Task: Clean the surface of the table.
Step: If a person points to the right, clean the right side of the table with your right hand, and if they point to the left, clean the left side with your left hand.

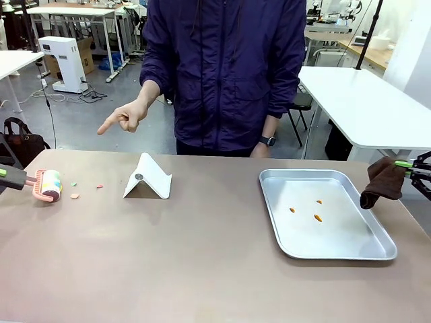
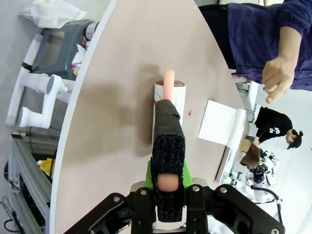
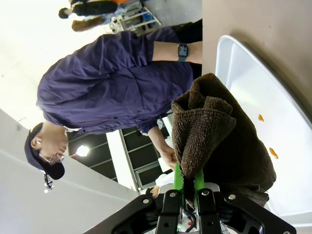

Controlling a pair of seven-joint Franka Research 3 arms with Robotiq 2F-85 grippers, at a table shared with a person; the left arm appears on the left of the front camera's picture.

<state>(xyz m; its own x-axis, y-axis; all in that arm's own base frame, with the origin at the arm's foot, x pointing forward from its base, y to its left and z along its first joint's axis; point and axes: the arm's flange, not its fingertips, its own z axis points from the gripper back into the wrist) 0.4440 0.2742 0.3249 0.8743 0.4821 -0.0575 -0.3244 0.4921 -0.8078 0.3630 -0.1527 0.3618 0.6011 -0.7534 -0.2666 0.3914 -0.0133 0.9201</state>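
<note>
The taupe-brown table (image 1: 202,262) carries a few small crumbs (image 1: 75,196) at its left end. My left gripper (image 1: 5,176) is shut on the black-padded handle (image 2: 168,156) of a pink lint roller (image 1: 48,185), whose drum rests on the table just left of the crumbs. In the left wrist view the gripper (image 2: 168,197) clamps that handle and the roller (image 2: 171,95) lies ahead of it. At the right edge my right gripper (image 1: 412,167) is shut on a dark brown cloth (image 1: 382,182), which hangs just beyond the tray's right side. The right wrist view has the cloth (image 3: 214,141) bunched above the gripper (image 3: 187,190).
A silver metal tray (image 1: 350,239) sits right of centre with three orange bits (image 1: 318,218) in it. A white folded stand (image 1: 148,178) is left of centre. A person stands at the far side, one hand (image 1: 124,118) pointing toward the left end.
</note>
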